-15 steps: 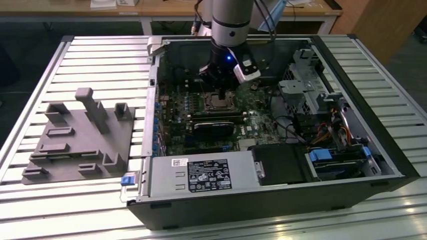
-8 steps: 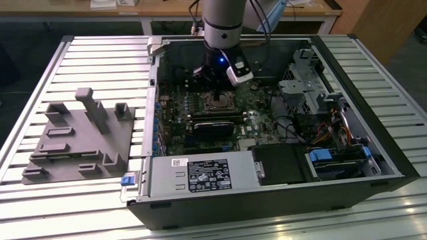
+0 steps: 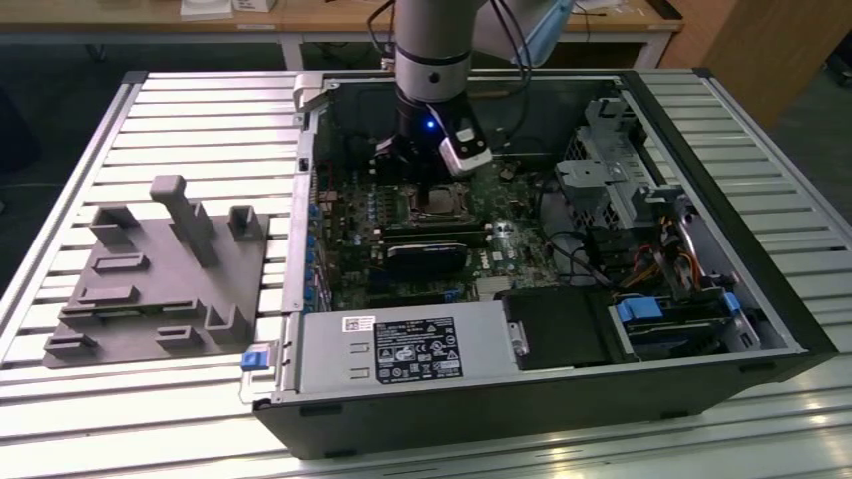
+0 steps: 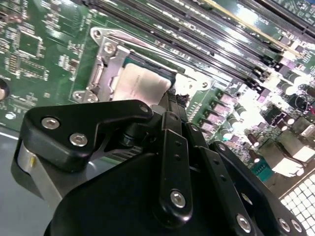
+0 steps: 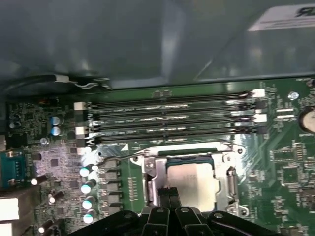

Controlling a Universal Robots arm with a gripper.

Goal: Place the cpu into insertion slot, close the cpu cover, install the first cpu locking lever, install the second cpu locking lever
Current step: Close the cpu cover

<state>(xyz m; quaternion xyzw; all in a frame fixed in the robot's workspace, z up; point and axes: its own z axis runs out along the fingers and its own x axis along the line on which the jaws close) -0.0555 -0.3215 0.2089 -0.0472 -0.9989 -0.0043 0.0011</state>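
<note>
The cpu [image 5: 193, 181] lies in the motherboard socket with its dull silver top showing, and in the second wrist view the cpu [image 4: 140, 84] sits just past the fingers. The cpu cover [image 5: 151, 169] lies flat around it as a silvery frame, and the cover [image 4: 104, 63] has the same look in the second wrist view. A thin wire locking lever [image 5: 129, 156] runs along the socket's side by the memory slots. My gripper [image 5: 169, 194] is shut, its black fingertips together at the socket's edge, holding nothing. In the exterior view the gripper [image 3: 418, 168] hangs just above the socket [image 3: 433, 203].
Several long memory slots [image 5: 167, 115] run beside the socket. Capacitors [image 5: 87, 187] stand close to it. The open computer case [image 3: 692, 249] walls in the board, with a black card [image 3: 426, 257], a power supply [image 3: 399, 349] and a drive cage [image 3: 600, 170]. A grey fixture block [image 3: 160, 274] lies at the exterior view's left.
</note>
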